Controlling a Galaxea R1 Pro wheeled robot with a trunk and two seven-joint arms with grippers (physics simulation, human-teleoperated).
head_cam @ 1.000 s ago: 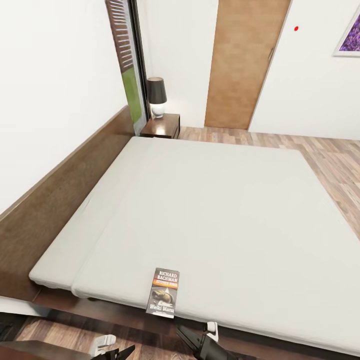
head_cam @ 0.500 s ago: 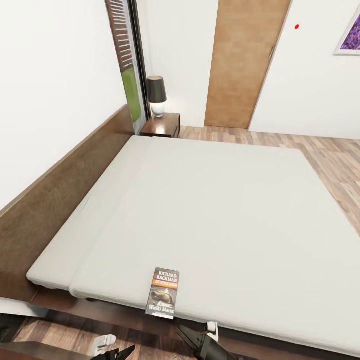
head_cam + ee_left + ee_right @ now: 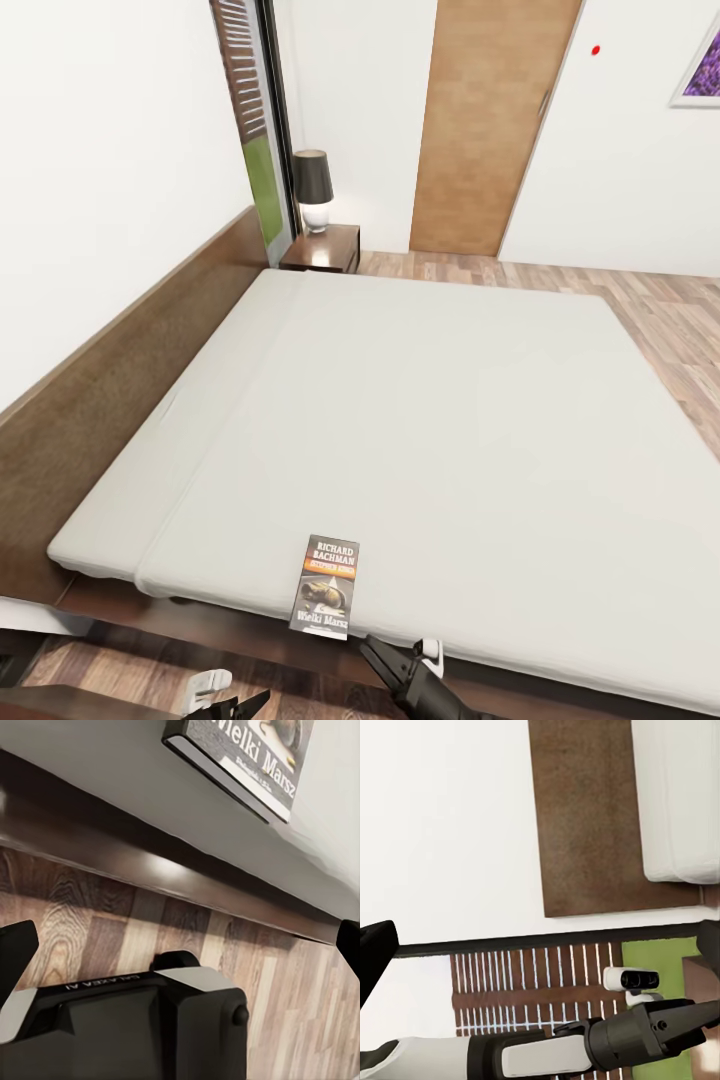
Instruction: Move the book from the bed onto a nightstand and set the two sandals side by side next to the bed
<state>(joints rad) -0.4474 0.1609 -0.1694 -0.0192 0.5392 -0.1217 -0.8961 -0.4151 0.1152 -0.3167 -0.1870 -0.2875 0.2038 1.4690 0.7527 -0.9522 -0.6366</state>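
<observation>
- Book lies flat at the near edge of the bed, cover up, untouched; sandals are not yet addressed.
- Left gripper sits low over the floor beside the bed frame; left wrist view shows its fingers spread wide, nothing between them.
- Right gripper has moved up toward the book's lower corner since a second ago, but the pick has not started; its fingers stand wide, holding nothing.
- Nightstand at the far corner carries a lamp; no book on it.
</observation>
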